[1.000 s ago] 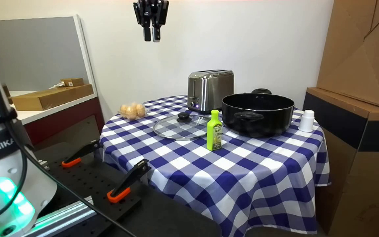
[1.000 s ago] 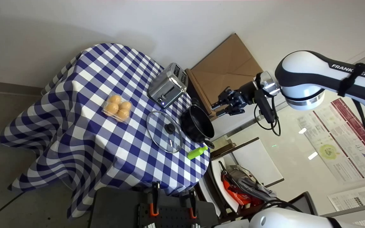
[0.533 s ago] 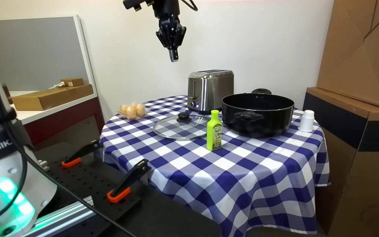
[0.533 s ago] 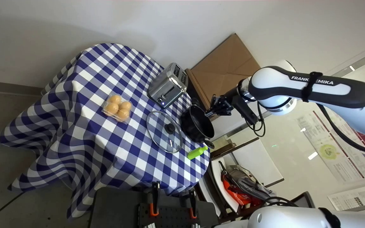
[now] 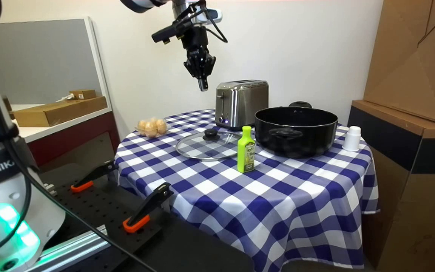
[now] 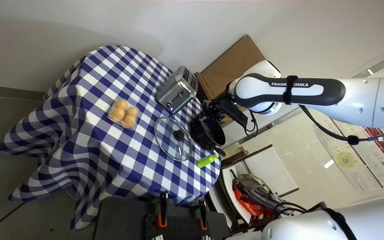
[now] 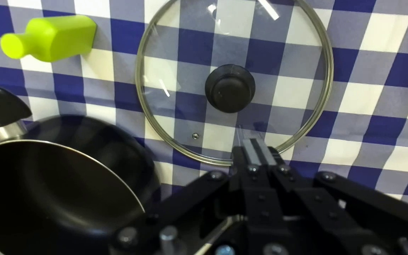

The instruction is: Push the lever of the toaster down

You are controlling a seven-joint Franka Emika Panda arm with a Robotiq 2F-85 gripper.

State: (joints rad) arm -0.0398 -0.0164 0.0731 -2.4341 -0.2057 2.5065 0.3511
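Hanging apart from the toaster (image 5: pixel 243 105), jaws touch each other.

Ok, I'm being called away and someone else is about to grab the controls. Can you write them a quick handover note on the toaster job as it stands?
Jaws: closed together, nothing held, up in the air and apart from the toaster.
Toaster: upright on the checked tablecloth, next to the black pot; a purple light shows on its lever end.
Lever: appears raised, up toward the toaster's top.
Done: jaws shut; the push itself is not done as things stand.
Left: probably line up above the lever, press it down, then back off.
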